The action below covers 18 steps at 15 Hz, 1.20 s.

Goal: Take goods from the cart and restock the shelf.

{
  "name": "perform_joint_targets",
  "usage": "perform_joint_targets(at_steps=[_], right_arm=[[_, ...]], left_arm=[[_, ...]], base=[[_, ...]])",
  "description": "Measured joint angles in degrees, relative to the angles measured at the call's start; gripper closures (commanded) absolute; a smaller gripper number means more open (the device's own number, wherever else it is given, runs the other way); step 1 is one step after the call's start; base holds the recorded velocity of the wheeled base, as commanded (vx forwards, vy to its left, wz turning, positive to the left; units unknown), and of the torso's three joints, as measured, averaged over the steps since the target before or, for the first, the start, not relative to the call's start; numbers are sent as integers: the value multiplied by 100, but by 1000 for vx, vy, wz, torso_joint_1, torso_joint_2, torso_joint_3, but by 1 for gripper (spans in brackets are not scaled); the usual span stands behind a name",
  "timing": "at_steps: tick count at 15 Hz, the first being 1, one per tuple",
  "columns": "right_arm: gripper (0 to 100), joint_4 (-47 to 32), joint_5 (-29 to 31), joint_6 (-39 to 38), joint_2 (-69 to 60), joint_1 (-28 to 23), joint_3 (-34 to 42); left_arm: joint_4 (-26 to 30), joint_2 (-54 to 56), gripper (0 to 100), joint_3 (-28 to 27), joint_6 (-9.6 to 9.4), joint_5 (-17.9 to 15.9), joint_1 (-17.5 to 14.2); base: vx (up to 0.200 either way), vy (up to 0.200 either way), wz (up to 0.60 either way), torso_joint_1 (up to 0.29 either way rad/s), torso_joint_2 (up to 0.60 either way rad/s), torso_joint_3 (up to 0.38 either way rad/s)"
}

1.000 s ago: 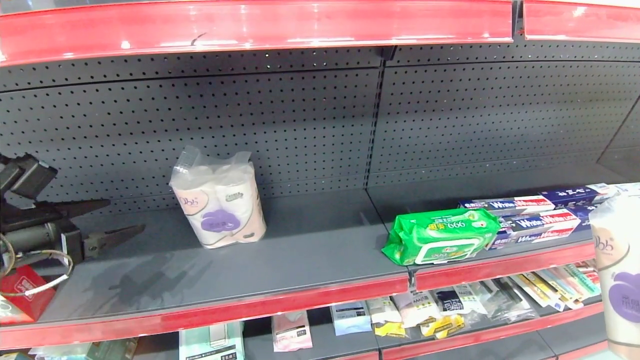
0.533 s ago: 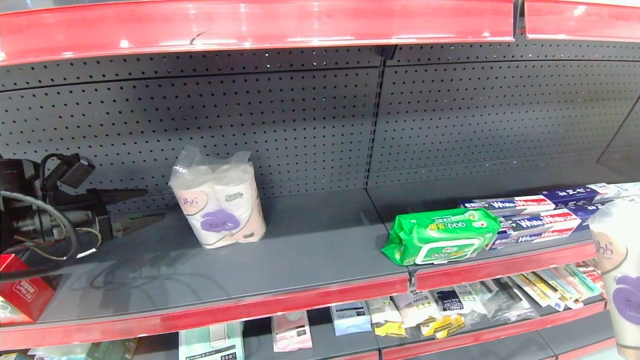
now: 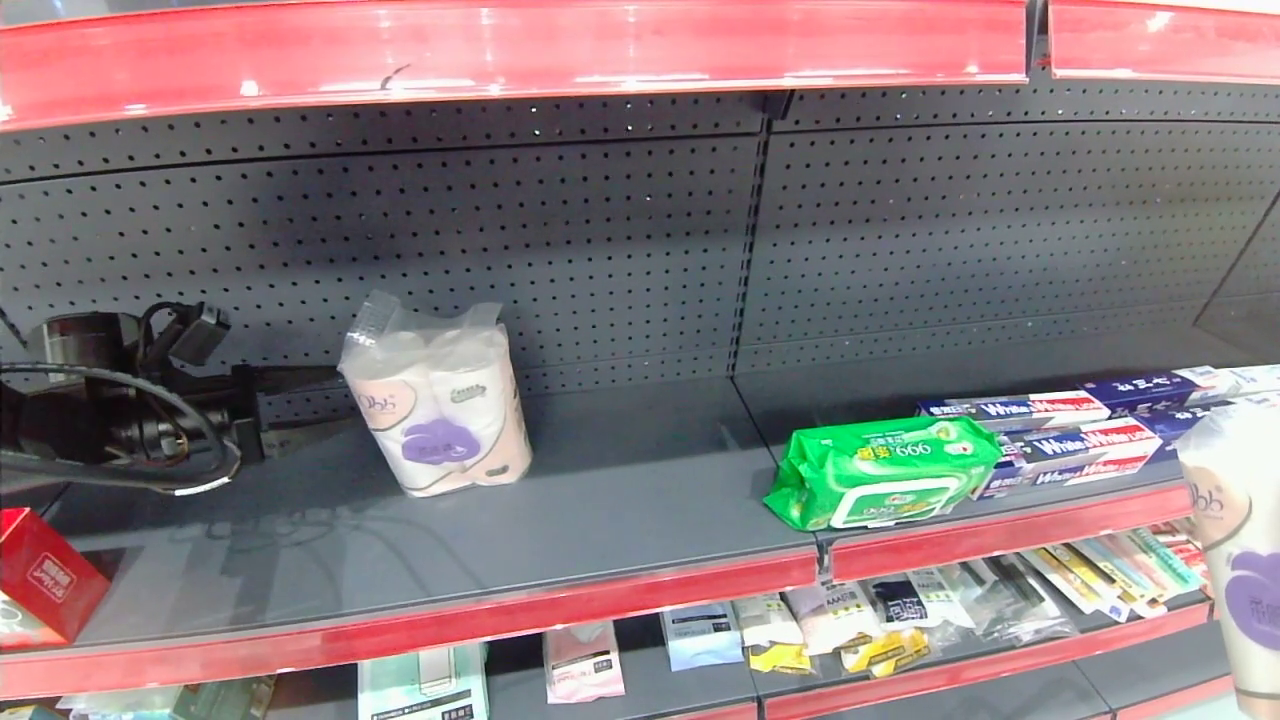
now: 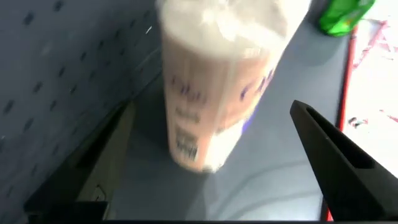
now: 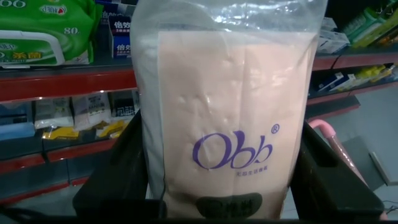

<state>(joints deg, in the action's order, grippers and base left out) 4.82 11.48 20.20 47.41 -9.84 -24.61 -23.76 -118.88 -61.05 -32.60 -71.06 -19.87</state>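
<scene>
Left wrist view: our left gripper (image 4: 208, 118) has its jaws wide apart, just short of the toilet-roll pack (image 4: 217, 93) upright on the shelf (image 3: 600, 500) — we'd centre, then close softly. Right gripper (image 5: 224, 186) is clamped on a second pack (image 5: 227, 93).

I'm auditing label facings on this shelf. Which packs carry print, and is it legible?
Clear-plastic toilet-roll pack on the grey shelf: purple logo, legible.
Matching pack in the right gripper: large purple logo, legible.
Green wet-wipe pack: white lettering and digits, legible.
Blue-and-red flat boxes: white and red lettering, legible.
Red carton: white print, too small.
Lower-shelf sachets: too small.
</scene>
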Motion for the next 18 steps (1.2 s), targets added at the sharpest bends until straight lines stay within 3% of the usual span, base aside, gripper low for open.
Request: perform_joint_targets(at_steps=[4,7,12,14,18], right_arm=[[100,5,4,43,77,-2,-38],[100,5,6,90,121,-2,-79],[100,7,67,123,182,0,-94],[100,5,77,123,187,2,-124],[100,5,74,123,240,-2,-135]], left_arm=[[-16,-344,0,-372,-11,-78,317],[-689,-713,0,-581,88,-144,430],[-788,-989,0,-717,151,-178,706],[-790,-1014,0,-750,321,-178,774],[-790,-1052,0,-951,444,-101,866]], base=[[0,0,0,0,0,0],[0,0,0,0,0,0],[0,0,0,0,0,0],[0,0,0,0,0,0],[0,0,0,0,0,0]])
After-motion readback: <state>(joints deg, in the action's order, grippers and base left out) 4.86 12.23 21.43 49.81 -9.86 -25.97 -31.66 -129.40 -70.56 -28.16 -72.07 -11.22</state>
